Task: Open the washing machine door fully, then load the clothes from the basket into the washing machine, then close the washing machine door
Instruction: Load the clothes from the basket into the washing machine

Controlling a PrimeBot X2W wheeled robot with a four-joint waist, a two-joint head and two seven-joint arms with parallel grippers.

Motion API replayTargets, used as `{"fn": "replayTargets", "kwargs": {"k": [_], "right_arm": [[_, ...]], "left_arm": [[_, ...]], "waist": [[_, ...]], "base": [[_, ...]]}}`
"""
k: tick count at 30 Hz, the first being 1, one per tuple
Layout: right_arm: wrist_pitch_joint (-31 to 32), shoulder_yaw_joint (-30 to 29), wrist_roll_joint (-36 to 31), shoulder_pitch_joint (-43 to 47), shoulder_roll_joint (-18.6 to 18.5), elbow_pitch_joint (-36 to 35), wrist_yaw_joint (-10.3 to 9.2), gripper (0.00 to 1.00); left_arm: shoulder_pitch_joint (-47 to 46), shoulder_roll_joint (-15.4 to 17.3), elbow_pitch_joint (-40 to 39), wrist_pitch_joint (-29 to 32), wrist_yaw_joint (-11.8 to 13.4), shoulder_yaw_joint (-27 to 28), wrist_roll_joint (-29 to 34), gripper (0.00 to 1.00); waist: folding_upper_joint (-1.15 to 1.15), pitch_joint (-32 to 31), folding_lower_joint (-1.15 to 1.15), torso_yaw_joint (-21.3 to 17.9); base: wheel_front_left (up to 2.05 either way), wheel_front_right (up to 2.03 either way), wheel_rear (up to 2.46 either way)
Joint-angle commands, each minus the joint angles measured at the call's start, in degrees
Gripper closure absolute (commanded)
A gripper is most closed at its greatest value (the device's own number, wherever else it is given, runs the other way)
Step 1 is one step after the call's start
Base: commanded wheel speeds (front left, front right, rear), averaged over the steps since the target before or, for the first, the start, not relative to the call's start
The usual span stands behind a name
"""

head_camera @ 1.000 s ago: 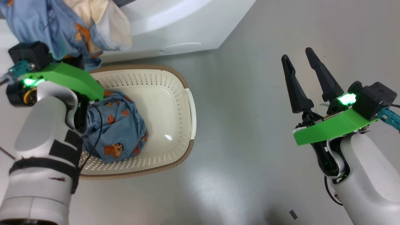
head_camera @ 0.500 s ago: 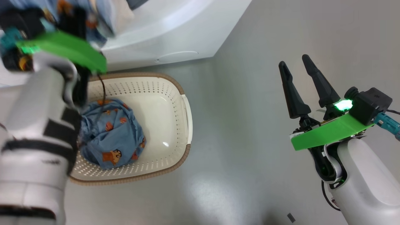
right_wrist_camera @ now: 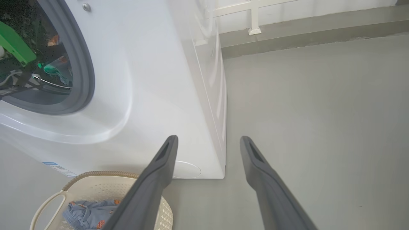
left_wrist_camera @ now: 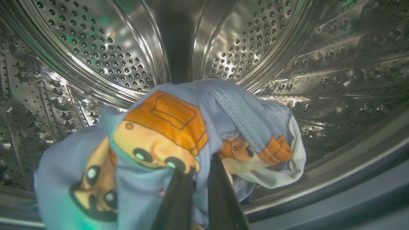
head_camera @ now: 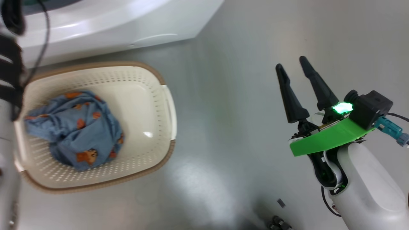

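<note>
Inside the perforated steel drum (left_wrist_camera: pixel 96 48) of the washing machine (head_camera: pixel 111 25), my left gripper (left_wrist_camera: pixel 199 167) is shut on a blue garment with orange cartoon prints (left_wrist_camera: pixel 159 121), which hangs bunched over the fingers. The cream basket (head_camera: pixel 96 65) sits on the floor in front of the machine and holds another blue printed garment (head_camera: pixel 75 127). My right gripper (head_camera: pixel 290 62) hovers open and empty over the floor, well right of the basket. The right wrist view shows this gripper (right_wrist_camera: pixel 208 137) pointing at the machine's lower right corner. The washing machine door is out of view.
My left forearm (head_camera: pixel 8 64) runs up the left edge of the head view. The arm's green cover (right_wrist_camera: pixel 14 44) sits inside the grey gasket (right_wrist_camera: pixel 86 64). Grey floor (head_camera: pixel 223 111) lies between basket and right arm. A wall base (right_wrist_camera: pixel 303 28) runs behind the machine.
My left arm has carried the blue garment from above the basket up into the machine's drum. The head view has shifted. The right gripper stays open in place.
</note>
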Motion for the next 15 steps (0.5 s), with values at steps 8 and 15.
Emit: {"fn": "replayTargets", "kwargs": {"k": [8,15], "right_arm": [[-0.46,2.13,-0.14,1.29,1.00,-0.96,0.32,0.00],[-0.46,1.66,0.02,1.36,0.96,-0.45,0.32,0.00]], "left_arm": [[-9.36,3.67,4.45,2.49,2.85,-2.24,3.45,0.80],[-10.90,2.77,8.74,13.36,3.54,-3.65,3.36,0.00]], "waist": [[0.00,1.87,-0.01,-4.27],[0.00,0.45,-0.01,-3.62]], "base": [[0.00,0.00,0.00],[0.00,0.00,0.00]]}}
